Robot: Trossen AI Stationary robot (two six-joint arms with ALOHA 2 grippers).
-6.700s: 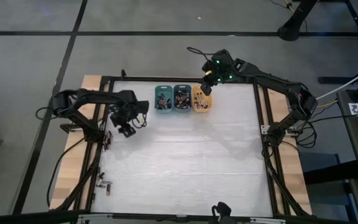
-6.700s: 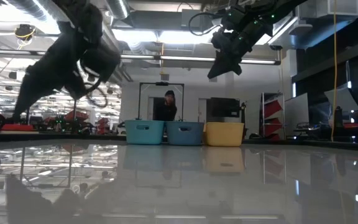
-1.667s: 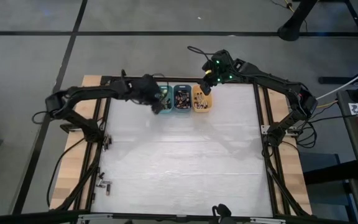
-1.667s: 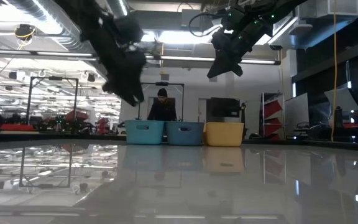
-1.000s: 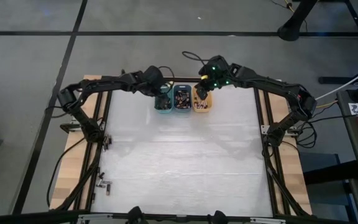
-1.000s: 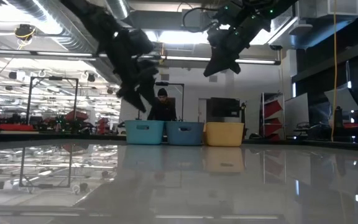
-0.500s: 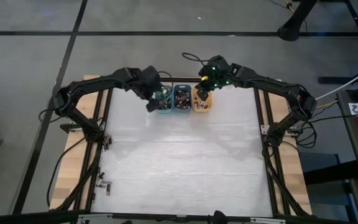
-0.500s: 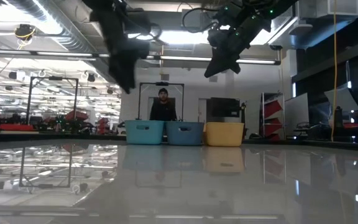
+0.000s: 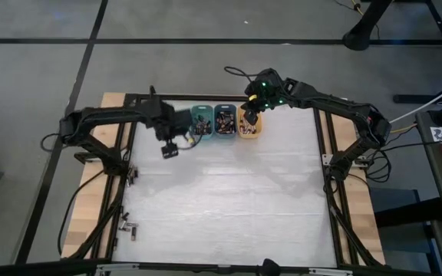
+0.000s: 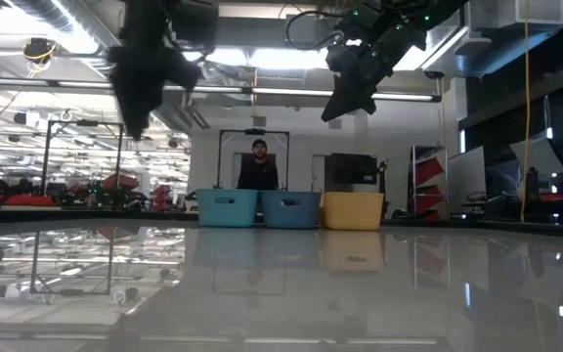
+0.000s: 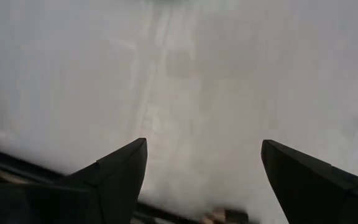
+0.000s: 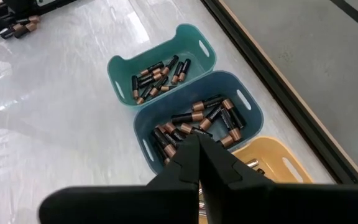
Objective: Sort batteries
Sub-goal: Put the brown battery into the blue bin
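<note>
I had three small bins lined up in a row at the far edge of the white table [image 9: 229, 199]: a teal bin [image 9: 201, 121] on my left, a blue bin [image 9: 225, 120] in the middle, and an orange bin [image 9: 249, 123] on my right, each touching its neighbour. The batteries [image 12: 160, 78] lay inside them, dark cells with coppery bands; through my right wrist camera I counted roughly a dozen in the teal bin and about as many, piled more thickly, in the blue bin, though the heaps overlapped too much for an exact count. Only a corner of the orange bin showed there, with one or two cells at its edge. Six or so loose cells lay on the table well apart from the bins [image 12: 20, 26]. My right gripper [image 12: 199, 163] hung above the seam between the blue and orange bins, its two fingers pressed together with nothing between them. My left gripper [image 9: 170, 147] was raised over bare table just beside the teal bin, its two fingers [image 11: 114, 171] spread wide and carrying nothing, with only the white surface between them. In the level view across the table, one person [image 10: 258, 168] stood in the room behind the three bins.
</note>
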